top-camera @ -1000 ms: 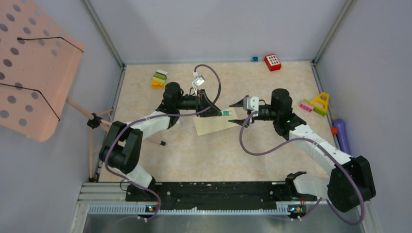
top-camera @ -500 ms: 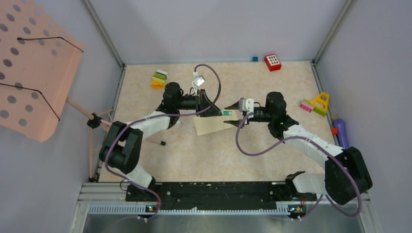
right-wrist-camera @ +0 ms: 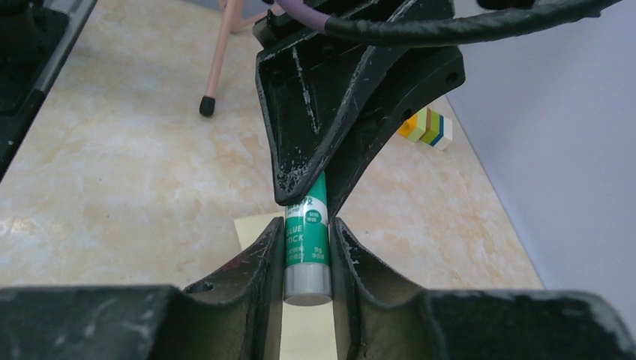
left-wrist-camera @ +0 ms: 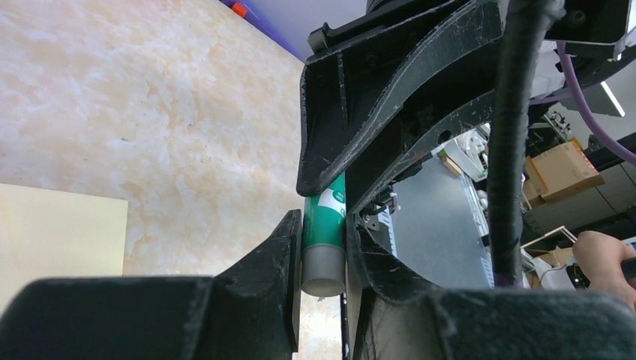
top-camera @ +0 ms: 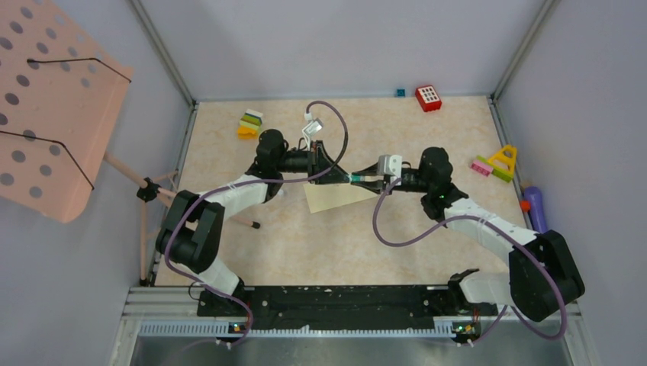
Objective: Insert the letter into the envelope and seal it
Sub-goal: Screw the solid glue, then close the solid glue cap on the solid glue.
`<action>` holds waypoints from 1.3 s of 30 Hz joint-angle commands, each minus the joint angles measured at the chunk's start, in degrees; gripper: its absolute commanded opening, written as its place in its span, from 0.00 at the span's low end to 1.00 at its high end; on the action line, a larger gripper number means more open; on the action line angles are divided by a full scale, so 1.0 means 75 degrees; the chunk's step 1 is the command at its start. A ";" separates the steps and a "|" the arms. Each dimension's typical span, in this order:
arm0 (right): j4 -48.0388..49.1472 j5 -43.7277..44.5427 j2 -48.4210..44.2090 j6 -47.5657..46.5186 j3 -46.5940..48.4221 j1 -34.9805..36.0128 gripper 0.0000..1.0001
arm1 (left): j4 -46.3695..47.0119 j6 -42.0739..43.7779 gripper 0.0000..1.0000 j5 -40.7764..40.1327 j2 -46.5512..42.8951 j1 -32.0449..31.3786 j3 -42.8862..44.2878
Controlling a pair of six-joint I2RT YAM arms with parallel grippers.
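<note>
A green glue stick [top-camera: 355, 178] hangs level above the table, gripped at both ends. My left gripper [top-camera: 345, 176] is shut on one end; its wrist view shows the grey end of the glue stick [left-wrist-camera: 324, 240] squeezed between its fingers. My right gripper [top-camera: 366, 179] faces it and is shut on the other end of the glue stick [right-wrist-camera: 306, 251]. Each gripper [left-wrist-camera: 324, 225] [right-wrist-camera: 307, 229] sees the other's black fingers just ahead. The pale yellow envelope [top-camera: 336, 197] lies flat on the table below them. No letter shows in any view.
A red block [top-camera: 428, 97] and a small blue cube [top-camera: 399, 92] sit at the back wall. Stacked coloured blocks [top-camera: 250, 124] lie back left, a pink-and-yellow toy [top-camera: 496, 162] and a purple cylinder [top-camera: 536, 212] at the right edge. A pink perforated stand [top-camera: 53, 107] leans in from the left.
My right gripper has moved left to meet the left gripper and closed its jaws on the free end of the glue stick. The left arm has barely moved.
</note>
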 commanded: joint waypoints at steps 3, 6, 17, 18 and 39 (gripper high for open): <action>0.0736 -0.0434 -0.0038 0.0301 -0.0127 0.0076 0.01 | 0.0444 -0.0016 0.00 0.0031 -0.0012 -0.0033 -0.0025; 0.0685 -0.0459 -0.0067 0.0325 -0.0120 0.0076 0.00 | 0.0447 -0.0024 0.00 0.0037 -0.0045 -0.0033 -0.0013; -0.0689 -0.0524 -0.0345 0.0016 0.0236 0.0076 0.00 | 0.0560 -0.0299 0.86 0.0097 -0.0606 0.0916 0.0137; -0.0880 -0.0545 -0.0393 -0.0076 0.0276 0.0076 0.00 | 0.0596 -0.0342 0.89 0.0087 -0.0719 0.1172 0.0138; -0.1449 -0.1865 -0.0898 0.0509 -0.0083 -0.0445 0.00 | -1.1183 1.0088 0.98 -0.4586 -0.2863 0.2498 0.1595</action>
